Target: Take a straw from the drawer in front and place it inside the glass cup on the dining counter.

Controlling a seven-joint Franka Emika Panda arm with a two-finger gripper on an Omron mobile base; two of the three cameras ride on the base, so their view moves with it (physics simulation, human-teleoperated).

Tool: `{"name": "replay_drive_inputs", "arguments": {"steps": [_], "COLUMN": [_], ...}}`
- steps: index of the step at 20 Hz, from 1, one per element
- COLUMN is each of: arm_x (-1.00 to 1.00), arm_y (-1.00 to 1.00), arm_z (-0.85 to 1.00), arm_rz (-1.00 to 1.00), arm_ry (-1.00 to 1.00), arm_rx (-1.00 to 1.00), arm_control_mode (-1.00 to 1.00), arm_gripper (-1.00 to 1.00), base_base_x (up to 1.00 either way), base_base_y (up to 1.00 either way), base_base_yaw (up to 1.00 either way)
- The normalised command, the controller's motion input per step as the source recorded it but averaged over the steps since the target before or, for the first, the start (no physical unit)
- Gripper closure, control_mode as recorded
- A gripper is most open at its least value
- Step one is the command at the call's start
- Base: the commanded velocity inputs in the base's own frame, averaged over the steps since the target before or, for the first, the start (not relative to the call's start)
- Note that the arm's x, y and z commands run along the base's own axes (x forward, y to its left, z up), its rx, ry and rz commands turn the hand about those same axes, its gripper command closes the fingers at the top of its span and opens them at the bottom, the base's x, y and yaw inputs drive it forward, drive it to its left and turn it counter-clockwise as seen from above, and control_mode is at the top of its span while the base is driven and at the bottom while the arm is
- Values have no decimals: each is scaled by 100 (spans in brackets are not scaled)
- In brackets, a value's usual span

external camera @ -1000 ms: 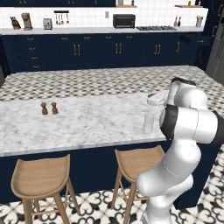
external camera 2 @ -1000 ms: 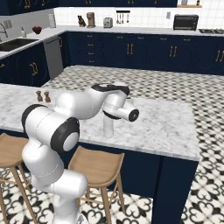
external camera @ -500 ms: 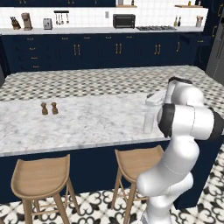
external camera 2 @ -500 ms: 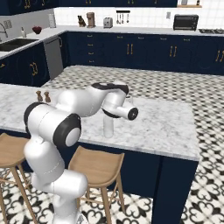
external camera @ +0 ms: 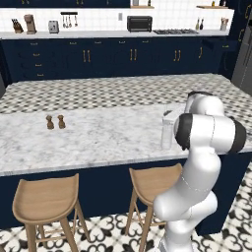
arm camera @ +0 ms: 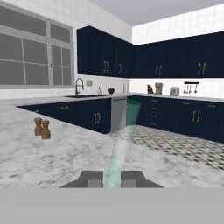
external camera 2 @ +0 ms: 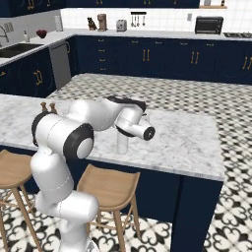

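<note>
The jaws [arm camera: 112, 179], clamped on a pale green straw [arm camera: 124, 140], hang by the glass cup [external camera 2: 122, 142] on the marble table [external camera 2: 187, 142]; the straw should be tipped upright, centred over the rim, before release.

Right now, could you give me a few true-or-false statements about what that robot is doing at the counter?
1. The claw pinches a pale green straw. True.
2. The glass cup lies tipped over. False: it stands upright on the dining counter.
3. Two brown shakers stand on the counter. True.
4. The shakers touch the cup. False: they stand far apart from it.
5. Two wooden stools stand at the counter. True.
</note>
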Motion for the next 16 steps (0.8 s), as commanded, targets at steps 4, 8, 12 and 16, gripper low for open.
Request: {"name": "replay_drive_inputs", "arguments": {"steps": [4, 8, 12, 16], "arm_x": [-37, -42, -4, 1], "arm_y": [0, 0, 2, 2], "arm_z": [-9, -11, -11, -3], "arm_rz": [0, 0, 0, 0], "arm_ry": [-4, -5, -1, -1], "arm_rx": [0, 0, 0, 0], "arm_control_mode": [-100, -100, -100, -100], "arm_gripper": [100, 100, -100, -100], "base_base_x": [0, 0, 0, 0], "base_base_y": [0, 0, 0, 0], "base_base_yaw": [0, 0, 0, 0]}}
